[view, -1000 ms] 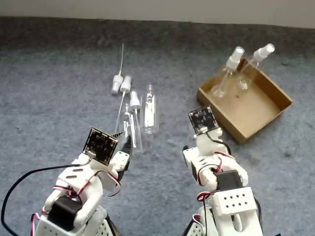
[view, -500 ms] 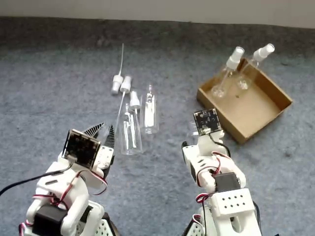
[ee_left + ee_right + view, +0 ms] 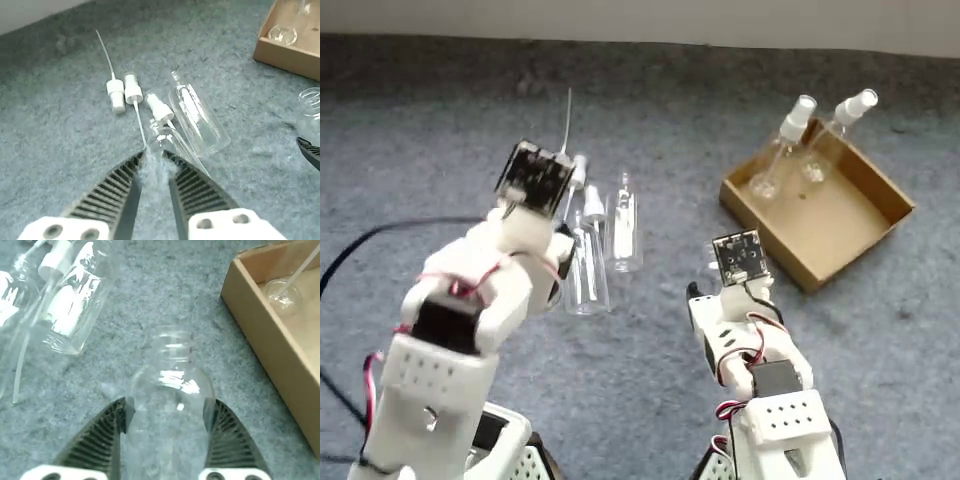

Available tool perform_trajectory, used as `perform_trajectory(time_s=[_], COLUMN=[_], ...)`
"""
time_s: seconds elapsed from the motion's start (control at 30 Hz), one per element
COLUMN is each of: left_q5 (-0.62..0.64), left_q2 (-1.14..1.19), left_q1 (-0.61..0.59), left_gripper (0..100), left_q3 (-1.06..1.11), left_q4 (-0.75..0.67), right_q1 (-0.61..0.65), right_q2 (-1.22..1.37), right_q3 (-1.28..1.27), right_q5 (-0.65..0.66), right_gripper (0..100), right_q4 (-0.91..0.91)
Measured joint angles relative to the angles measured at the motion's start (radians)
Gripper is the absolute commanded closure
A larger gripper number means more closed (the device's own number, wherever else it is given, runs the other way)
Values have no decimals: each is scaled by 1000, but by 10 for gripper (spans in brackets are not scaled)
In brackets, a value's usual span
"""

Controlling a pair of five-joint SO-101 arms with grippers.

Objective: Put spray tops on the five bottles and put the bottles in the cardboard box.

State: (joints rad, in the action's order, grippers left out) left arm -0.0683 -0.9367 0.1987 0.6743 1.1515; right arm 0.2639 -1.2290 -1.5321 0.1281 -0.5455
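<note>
While our right gripper (image 3: 166, 407) clamps the uncapped bottle (image 3: 170, 382) by its belly near the cardboard box (image 3: 260, 325), we judge it light, slick and rigid. Our left gripper (image 3: 153, 154), slightly parted and empty, hovers over loose spray tops (image 3: 115, 94). Pinch those at the collar!

Probably a small robotics lab or hobby bench. Grey felt-like carpet (image 3: 880, 330) covers the whole surface, and a pale wall (image 3: 640, 15) runs along the top edge. At the bottom, a white left arm (image 3: 470, 305) and right arm (image 3: 760, 375) show bare wires (image 3: 380, 232).
</note>
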Motion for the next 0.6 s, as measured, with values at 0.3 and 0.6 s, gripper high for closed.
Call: perform_trajectory(time_s=[0.3,0.6], left_q5=[0,8], left_q2=[453,867], left_q1=[0,2], left_gripper=[993,992], left_q3=[-230,-531], left_q4=[0,0], right_q1=[0,0], right_q2=[0,0], right_q3=[0,0], right_q5=[0,0], right_gripper=[914,914], right_q4=[2,3])
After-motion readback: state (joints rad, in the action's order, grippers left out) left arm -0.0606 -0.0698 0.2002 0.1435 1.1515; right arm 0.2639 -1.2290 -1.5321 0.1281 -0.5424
